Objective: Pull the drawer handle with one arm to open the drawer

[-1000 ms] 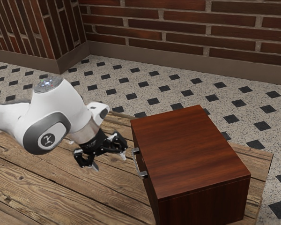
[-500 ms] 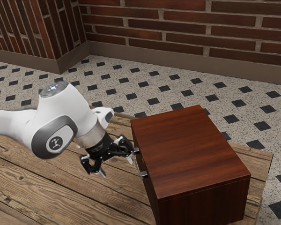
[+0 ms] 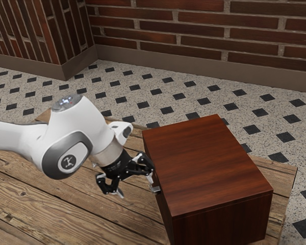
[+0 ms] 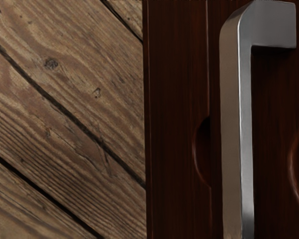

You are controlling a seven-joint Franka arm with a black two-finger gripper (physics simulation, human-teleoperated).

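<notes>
Fingers (image 3: pixel 148 167) spread wide hover at the steel drawer handle (image 4: pixel 234 124) of the dark drawer (image 3: pixel 204 163), seemingly shut, near the tabletop (image 3: pixel 51 204) edge at the exterior view's right. Approach step, likely; next they must clamp the bar, then pull.

White rounded arm (image 3: pixel 20 137) with grey joint caps, a silver wrist ring and black gripper (image 3: pixel 134 176).

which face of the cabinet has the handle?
The face toward the gripper, at the exterior view's left: the metal handle sits there. The top and near side are plain wood.
</notes>
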